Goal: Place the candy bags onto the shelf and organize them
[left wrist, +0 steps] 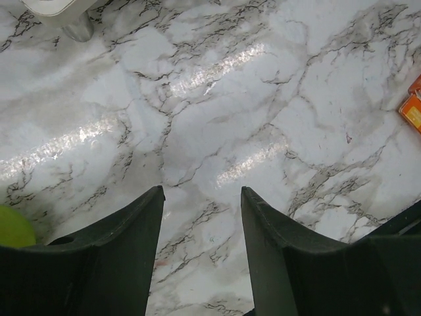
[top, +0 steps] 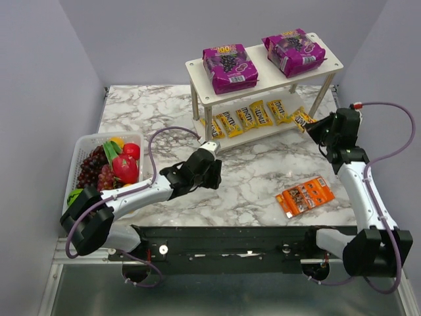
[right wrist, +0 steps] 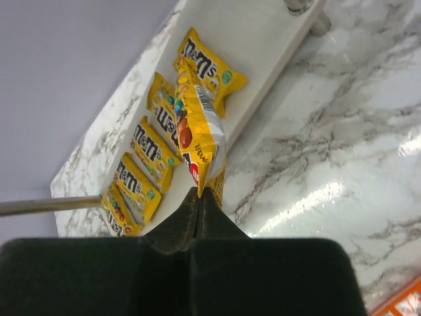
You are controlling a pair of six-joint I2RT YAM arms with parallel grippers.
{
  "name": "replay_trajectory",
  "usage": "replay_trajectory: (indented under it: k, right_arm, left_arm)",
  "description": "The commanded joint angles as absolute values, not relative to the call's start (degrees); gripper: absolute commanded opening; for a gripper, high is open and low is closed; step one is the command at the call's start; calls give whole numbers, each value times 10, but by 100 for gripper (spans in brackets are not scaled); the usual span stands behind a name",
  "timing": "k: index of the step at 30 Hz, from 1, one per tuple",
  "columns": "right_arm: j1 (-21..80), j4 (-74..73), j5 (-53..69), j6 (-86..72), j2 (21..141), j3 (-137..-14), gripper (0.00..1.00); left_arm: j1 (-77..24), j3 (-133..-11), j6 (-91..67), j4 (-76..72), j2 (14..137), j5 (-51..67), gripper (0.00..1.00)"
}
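Note:
The white two-tier shelf (top: 329, 64) stands at the back. Two purple pouches (top: 229, 67) (top: 293, 51) lie on its top tier. Several yellow packets (top: 253, 116) lie in a row on its lower tier (right wrist: 263, 39), and they also show in the right wrist view (right wrist: 148, 148). My right gripper (top: 314, 130) (right wrist: 200, 192) is shut on the corner of one yellow packet (right wrist: 197, 125), held on edge over the lower tier's right end. The orange pack (top: 304, 195) lies flat on the table, front right. My left gripper (top: 212, 172) (left wrist: 202, 191) is open and empty over bare marble.
A white fruit basket (top: 82, 155) with grapes and red fruit sits at the left edge. A shelf leg (left wrist: 79, 29) shows at the top left of the left wrist view, and the orange pack's edge (left wrist: 413, 108) at its right. Grey walls close in the table.

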State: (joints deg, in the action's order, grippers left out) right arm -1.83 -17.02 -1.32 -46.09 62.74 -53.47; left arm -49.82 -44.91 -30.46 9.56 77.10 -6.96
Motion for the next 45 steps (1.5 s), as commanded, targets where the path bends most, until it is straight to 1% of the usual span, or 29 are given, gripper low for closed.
replay_trajectory:
  k: [1, 7, 9, 12, 18, 25, 34, 36, 37, 38, 41, 43, 45]
  right_arm:
    - [-58, -94, 78, -429, 701, -576, 1]
    - [-91, -27, 132, -432, 816, -620, 1]
    - [-98, -4, 137, -440, 838, -628, 1]
    - [-101, 42, 126, -462, 882, -643, 1]
    - [-101, 56, 119, -495, 967, -697, 1]
    - [-101, 57, 126, -508, 1033, -723, 1]
    - [-101, 48, 119, -549, 1074, -726, 1]
    - [-102, 29, 119, -553, 1087, -737, 9]
    - [-101, 20, 119, -552, 1091, -742, 16]
    - [-101, 9, 119, -553, 1092, -744, 31]
    - [-101, 2, 113, -554, 1089, -739, 45]
    - [-101, 2, 110, -553, 1078, -730, 47]
    - [-101, 2, 102, -558, 1071, -724, 46]
  left_arm:
    - [-492, -445, -289, 91, 758, -75, 60]
    - [-488, -447, -285, 91, 760, -60, 60]
    - [-488, -450, -296, 95, 764, -52, 60]
    - [-489, -455, -308, 102, 773, -36, 60]
    - [-489, -464, -307, 112, 772, -52, 60]
    - [-489, -472, -294, 119, 771, -69, 60]
    - [-489, -483, -288, 125, 782, -73, 60]
    - [-488, -482, -287, 126, 785, -74, 60]
    - [-488, -483, -287, 126, 786, -74, 60]
    - [-488, -483, -286, 127, 786, -74, 60]
    - [-489, -482, -286, 127, 786, -75, 60]
    - [-488, -481, -287, 126, 787, -75, 60]
    - [-488, -479, -287, 123, 787, -75, 60]
